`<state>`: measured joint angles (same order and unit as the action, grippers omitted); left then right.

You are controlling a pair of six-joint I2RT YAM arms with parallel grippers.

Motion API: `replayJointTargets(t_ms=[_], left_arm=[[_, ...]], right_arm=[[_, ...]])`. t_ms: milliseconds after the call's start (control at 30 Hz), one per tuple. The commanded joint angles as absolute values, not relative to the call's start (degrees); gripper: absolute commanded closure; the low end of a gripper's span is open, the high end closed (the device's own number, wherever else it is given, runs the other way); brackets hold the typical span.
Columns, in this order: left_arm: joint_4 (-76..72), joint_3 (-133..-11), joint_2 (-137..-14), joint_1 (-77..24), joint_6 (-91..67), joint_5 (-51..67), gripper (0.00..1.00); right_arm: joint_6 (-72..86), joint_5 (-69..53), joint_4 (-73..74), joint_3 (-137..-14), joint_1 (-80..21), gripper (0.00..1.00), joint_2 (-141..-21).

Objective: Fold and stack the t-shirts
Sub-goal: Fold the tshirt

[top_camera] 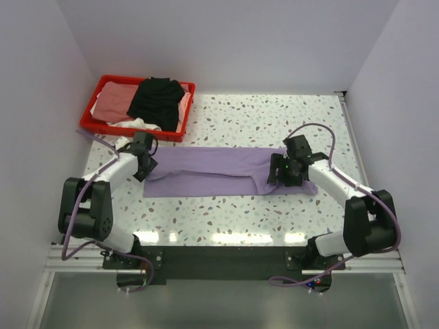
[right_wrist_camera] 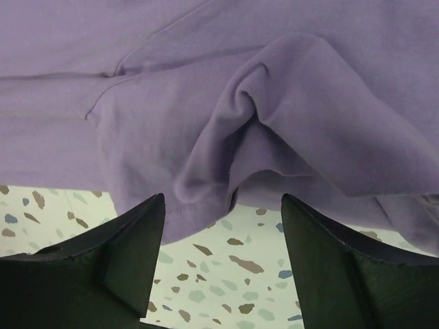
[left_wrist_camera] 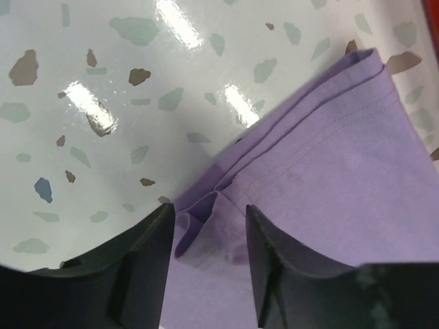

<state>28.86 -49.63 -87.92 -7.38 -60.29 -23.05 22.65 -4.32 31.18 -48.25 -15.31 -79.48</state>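
A lilac t-shirt (top_camera: 212,171) lies in a long folded strip across the middle of the speckled table (top_camera: 274,116). My left gripper (top_camera: 145,166) is open over the shirt's left end; in the left wrist view its fingers straddle a small raised fold of the lilac cloth (left_wrist_camera: 206,219). My right gripper (top_camera: 282,173) is open at the shirt's right end; in the right wrist view a bunched hem of the shirt (right_wrist_camera: 226,171) sits just ahead of the open fingers, with bare table between them. More t-shirts, a black one (top_camera: 156,101) and a pink one (top_camera: 113,101), lie in a red bin (top_camera: 89,122).
The red bin stands at the table's back left corner, close behind my left arm. White walls enclose the table on the left, back and right. The table's front edge runs just ahead of the arm bases.
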Motion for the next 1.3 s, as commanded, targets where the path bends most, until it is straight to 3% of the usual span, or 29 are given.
replayJointTargets(t_ms=[0,33,67,100,133,167,233,567,633,733,800,867,1000,1267], left_arm=[[29.6,-50.8,-83.2,-6.6,-60.4,-26.4,0.48],[29.7,-50.7,-82.3,-6.6,-59.9,-26.5,0.40],[29.9,-50.7,-80.4,-6.6,-59.4,-26.7,0.26],[30.1,-50.7,-79.4,-6.6,-59.4,-27.0,0.19],[30.6,-50.6,-77.5,-6.6,-59.4,-27.3,0.03],[30.8,-50.5,-76.4,-6.6,-59.1,-27.7,0.00],[31.0,-49.7,-74.2,-6.6,-58.8,-27.9,0.00],[29.9,-43.6,-64.7,-6.6,-57.7,-25.3,0.00],[29.5,-43.0,-65.3,-6.6,-57.3,-24.2,0.00],[28.7,-42.2,-65.9,-6.6,-56.4,-21.6,0.00],[27.9,-41.6,-66.3,-6.6,-56.1,-20.0,0.00],[27.2,-41.1,-66.1,-6.6,-55.6,-18.2,0.00],[25.8,-40.8,-65.4,-6.7,-54.4,-15.2,0.00],[22.6,-38.8,-64.2,-6.7,-52.5,-10.3,0.00]], right_arm=[[25.0,-2.3,27.9,-49.2,-15.3,0.29,-81.9],[25.0,-2.2,27.9,-49.7,-15.3,0.31,-82.4],[25.0,-2.1,27.3,-50.1,-15.3,0.35,-83.0],[25.1,-1.8,27.0,-50.4,-15.2,0.51,-83.4],[25.2,-1.7,26.6,-51.0,-15.2,0.60,-84.0],[25.2,-1.2,26.2,-51.3,-15.3,0.68,-84.4],[25.4,-0.2,26.9,-53.4,-15.3,0.82,-85.7],[24.3,3.0,28.9,-63.6,-15.3,0.89,-94.4],[23.2,2.7,29.1,-66.9,-15.3,0.86,-96.8],[22.1,3.0,30.6,-72.0,-15.3,0.73,-101.8],[20.9,4.7,31.7,-74.9,-15.2,0.58,-104.9],[19.7,8.1,32.3,-78.6,-15.2,0.50,-106.6],[17.1,13.3,35.9,-83.9,-15.3,0.01,-108.9],[17.6,8.1,36.7,-77.7,-16.6,0.01,-95.4]])
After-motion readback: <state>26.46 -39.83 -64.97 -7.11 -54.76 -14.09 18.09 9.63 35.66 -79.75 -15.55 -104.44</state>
